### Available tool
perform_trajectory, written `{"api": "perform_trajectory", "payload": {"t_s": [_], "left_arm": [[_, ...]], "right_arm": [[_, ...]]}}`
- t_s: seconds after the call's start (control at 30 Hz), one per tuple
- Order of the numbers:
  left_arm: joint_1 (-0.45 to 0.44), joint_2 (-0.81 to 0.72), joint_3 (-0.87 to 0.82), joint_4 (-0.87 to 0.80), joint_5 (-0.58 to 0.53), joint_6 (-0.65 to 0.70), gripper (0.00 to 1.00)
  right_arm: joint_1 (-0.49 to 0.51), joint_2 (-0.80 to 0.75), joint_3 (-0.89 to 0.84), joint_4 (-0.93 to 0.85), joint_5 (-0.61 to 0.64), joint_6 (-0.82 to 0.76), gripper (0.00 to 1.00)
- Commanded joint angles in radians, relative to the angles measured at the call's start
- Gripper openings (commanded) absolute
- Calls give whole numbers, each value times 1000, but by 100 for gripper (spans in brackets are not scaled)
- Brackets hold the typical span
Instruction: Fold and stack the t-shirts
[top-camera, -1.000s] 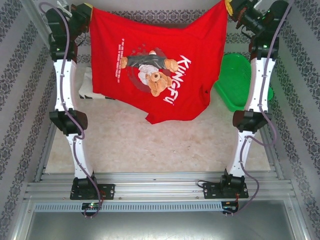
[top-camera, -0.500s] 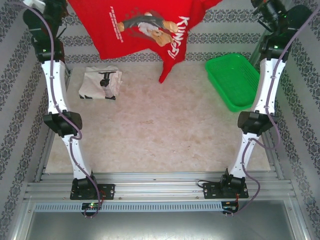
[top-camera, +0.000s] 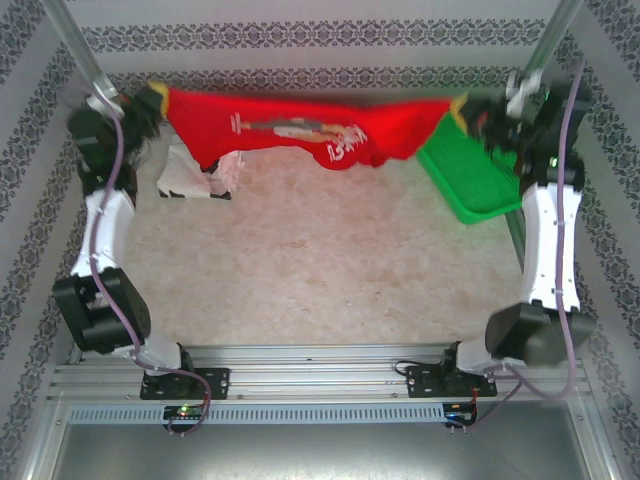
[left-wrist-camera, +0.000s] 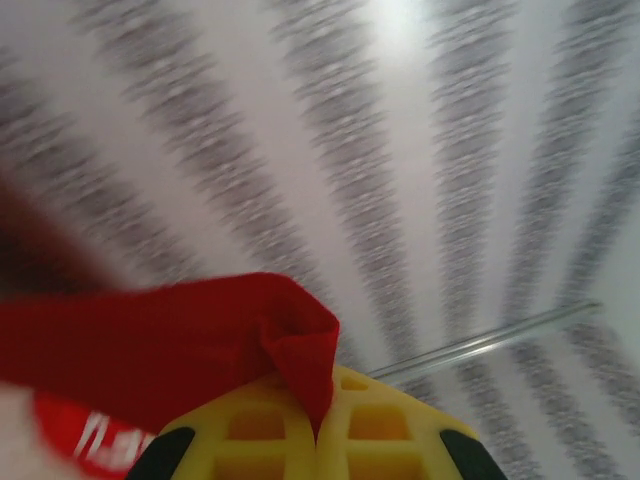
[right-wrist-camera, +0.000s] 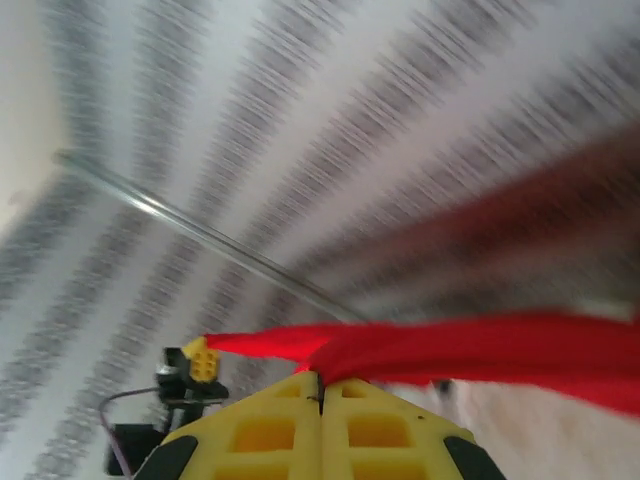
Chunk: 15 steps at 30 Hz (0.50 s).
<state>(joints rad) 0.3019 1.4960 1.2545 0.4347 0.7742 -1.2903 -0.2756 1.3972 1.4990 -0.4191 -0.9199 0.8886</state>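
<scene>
The red t-shirt (top-camera: 300, 125) with the teddy-bear print hangs stretched across the far side of the table, held at both ends. My left gripper (top-camera: 153, 98) is shut on its left corner; in the left wrist view the red cloth (left-wrist-camera: 200, 340) is pinched between the yellow fingers (left-wrist-camera: 250, 430). My right gripper (top-camera: 460, 107) is shut on the right corner, and the red fabric (right-wrist-camera: 480, 345) runs out from between its fingers (right-wrist-camera: 380, 425). The white t-shirt (top-camera: 190, 172) with a black graphic lies folded at the far left, partly hidden behind the red one.
A green mesh basket (top-camera: 475, 180) sits at the far right, under the right arm. The patterned wall stands close behind both grippers. The near and middle tabletop (top-camera: 320, 270) is bare beige surface.
Both arms have swung down and forward, bringing the red shirt from high and spread out to a little lower but still high over the far edge of the table. Both wrist views are blurred by motion.
</scene>
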Motion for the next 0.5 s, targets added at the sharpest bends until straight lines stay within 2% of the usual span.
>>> {"api": "perform_trajectory", "payload": {"t_s": [0.0,0.1,0.23,0.33,0.47], "left_arm": [[22,-173,-267,-63,49,176,0],[34,-329,-445,-292,18,301,0],[31,-458,-624,-424,-2,305,0],[23,-521,-657,-645,-56,377,0],[10,-566,-600,-970,-183,478,0]], "right_arm": [[-40,-120,-313,-89,36,-170,0],[-46,-238,-470,-231,43,-269,0],[-65,-391,-631,-372,42,-315,0],[-61,-483,-704,-498,78,-327,0],[-60,-593,-757,-621,125,-316,0]]}}
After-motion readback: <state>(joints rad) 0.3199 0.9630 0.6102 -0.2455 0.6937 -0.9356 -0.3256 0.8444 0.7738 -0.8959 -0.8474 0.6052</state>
